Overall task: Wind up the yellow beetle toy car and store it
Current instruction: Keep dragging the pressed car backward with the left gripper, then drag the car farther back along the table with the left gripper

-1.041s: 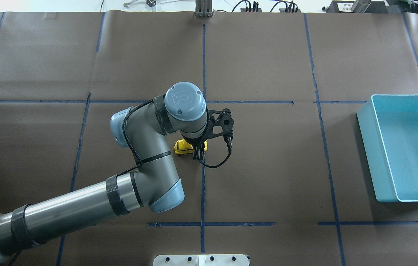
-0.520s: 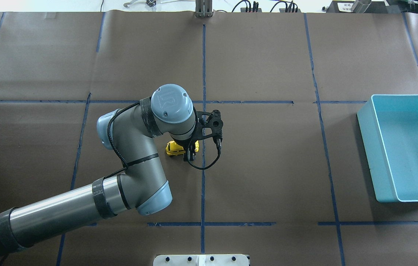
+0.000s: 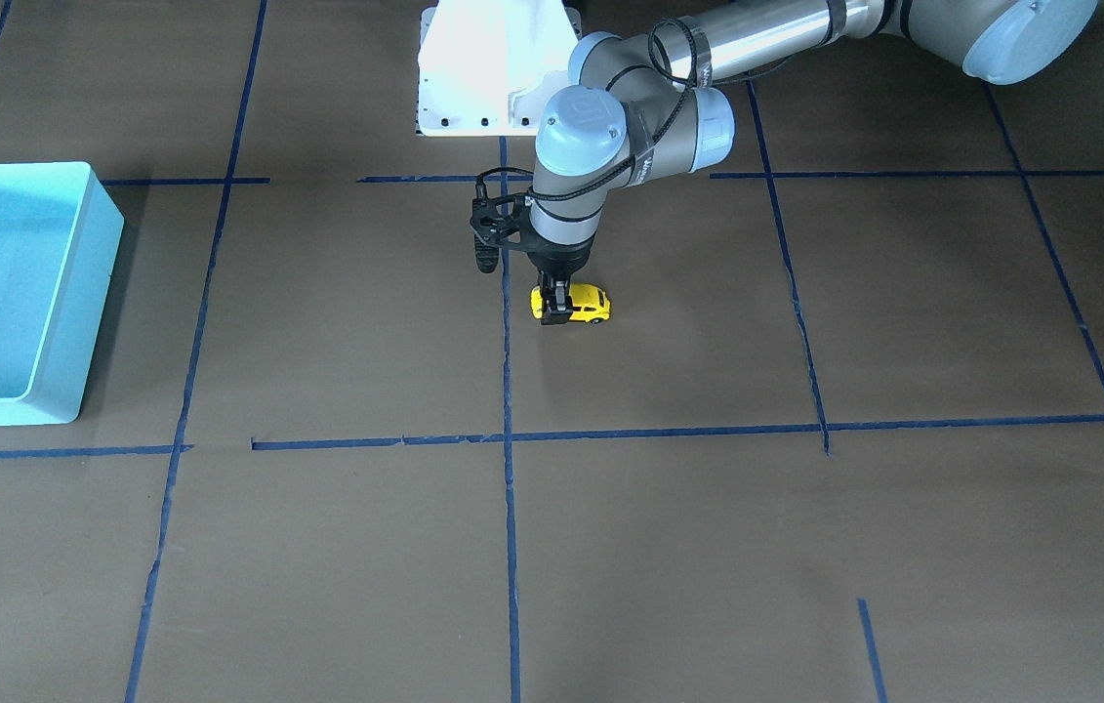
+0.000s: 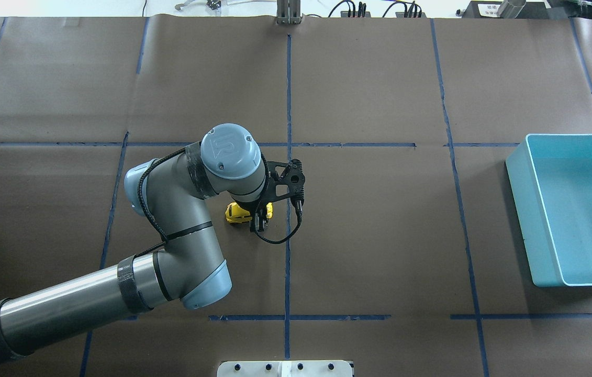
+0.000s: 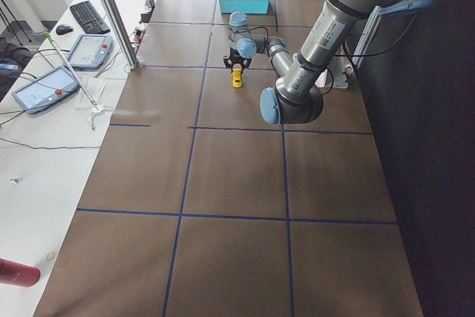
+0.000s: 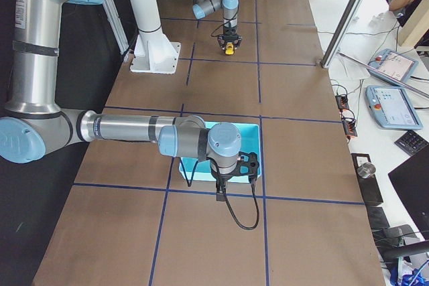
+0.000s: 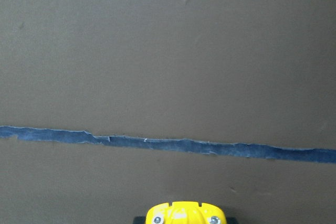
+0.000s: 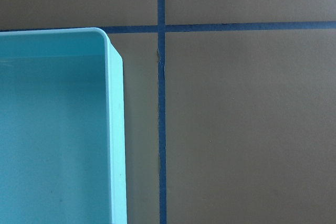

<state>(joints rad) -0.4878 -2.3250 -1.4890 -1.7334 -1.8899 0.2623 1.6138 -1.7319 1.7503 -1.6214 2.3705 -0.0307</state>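
Observation:
The yellow beetle toy car (image 3: 587, 305) stands on its wheels on the brown table, just to the robot's left of the blue centre tape line. My left gripper (image 3: 554, 310) points straight down and is shut on one end of the car. In the overhead view the car (image 4: 234, 213) shows beside the gripper (image 4: 257, 224). Its yellow end fills the bottom edge of the left wrist view (image 7: 184, 214). My right gripper (image 6: 226, 180) hangs over the light blue bin (image 6: 253, 137); I cannot tell whether it is open or shut.
The light blue bin (image 4: 523, 209) stands at the table's right side, with nothing seen in it. Its corner shows in the right wrist view (image 8: 118, 129). A white robot base plate (image 3: 493, 68) sits at the robot's edge. Blue tape lines cross the brown paper.
My left gripper has moved toward the robot's left with the yellow car in it, away from the centre tape line. The bin has not moved.

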